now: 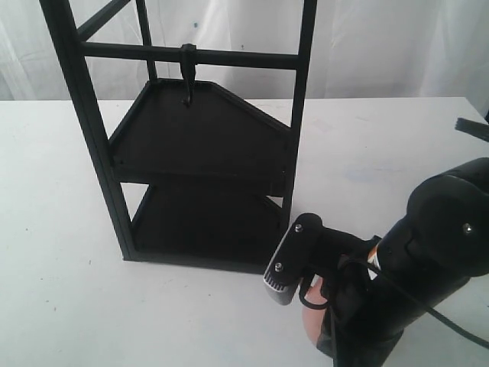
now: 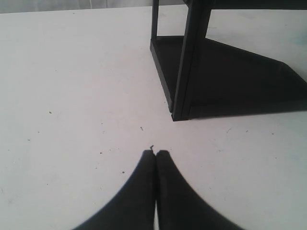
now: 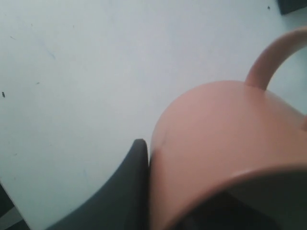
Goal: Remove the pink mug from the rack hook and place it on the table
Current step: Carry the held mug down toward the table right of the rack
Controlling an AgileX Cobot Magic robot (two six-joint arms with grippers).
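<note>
The pink mug (image 3: 225, 143) fills the right wrist view, its thin loop handle (image 3: 273, 55) pointing away from the camera. My right gripper (image 3: 160, 163) is shut on the pink mug. One black finger (image 3: 136, 177) presses the outer wall; the other finger is hidden. In the exterior view only a pink sliver of the mug (image 1: 309, 325) shows under the right gripper (image 1: 309, 294), low over the table (image 1: 61, 229) in front of the rack (image 1: 199, 145). Whether it touches the table I cannot tell. The rack hook (image 1: 187, 76) hangs bare. My left gripper (image 2: 156, 153) is shut and holds nothing.
The black two-shelf rack (image 2: 230, 72) stands mid-table, its front right post close to the right arm. A dark object (image 1: 472, 127) pokes in at the right edge. A white curtain hangs behind the table.
</note>
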